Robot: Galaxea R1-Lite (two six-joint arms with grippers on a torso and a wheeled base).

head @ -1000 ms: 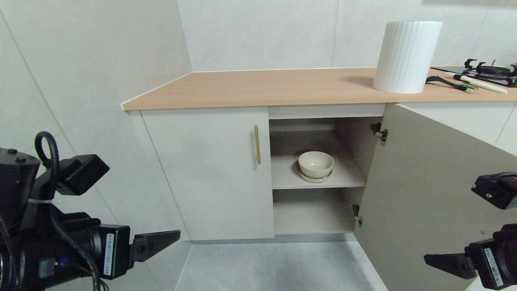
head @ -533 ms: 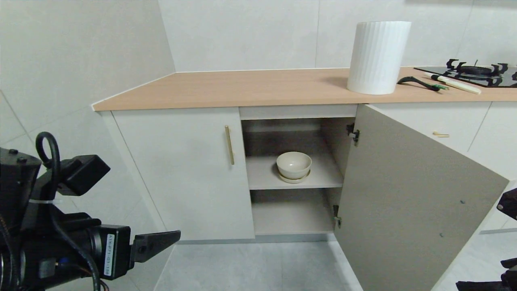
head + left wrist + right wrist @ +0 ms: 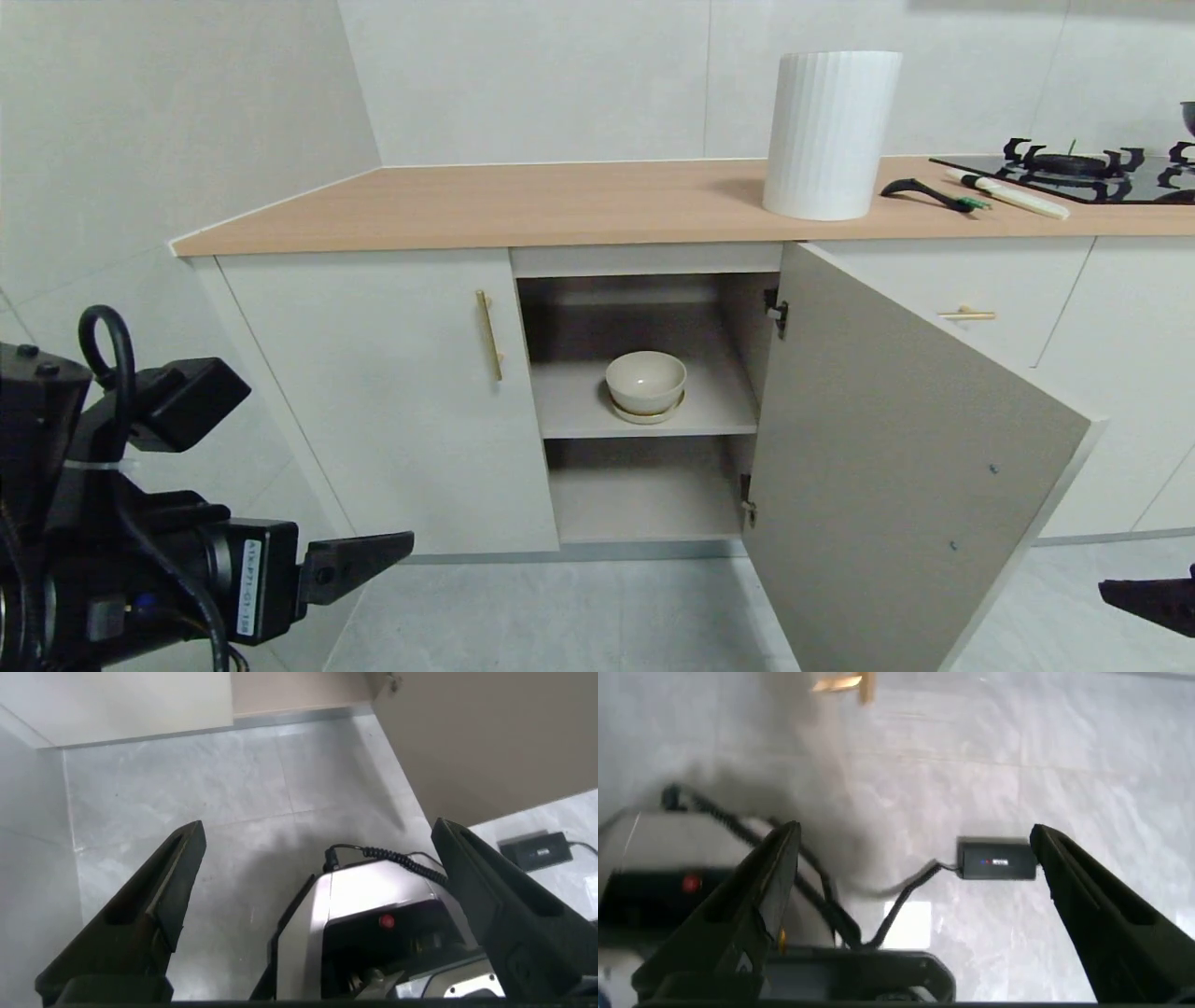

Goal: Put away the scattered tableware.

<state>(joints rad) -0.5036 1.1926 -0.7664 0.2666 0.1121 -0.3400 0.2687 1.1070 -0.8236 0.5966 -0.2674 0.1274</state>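
A cream bowl (image 3: 645,380) sits on a small plate (image 3: 647,414) on the middle shelf of the open cabinet (image 3: 644,420). My left gripper (image 3: 373,555) hangs low at the left, far in front of the cabinet. In the left wrist view it (image 3: 318,859) stands open over the floor tiles with nothing between its fingers. My right gripper (image 3: 1148,602) is at the lower right edge, beyond the open door. In the right wrist view it (image 3: 915,859) is open and empty above the floor.
The cabinet's right door (image 3: 896,448) swings wide out toward me; the left door (image 3: 392,392) is closed. On the wooden counter (image 3: 523,201) stand a white ribbed container (image 3: 829,135), a black-handled utensil (image 3: 920,191) and a cream-handled one (image 3: 1013,196), beside a gas hob (image 3: 1074,168).
The camera has moved right, so the cabinet and counter sit further left in the picture. My right gripper has slid toward the lower right edge. The left gripper has moved with the camera.
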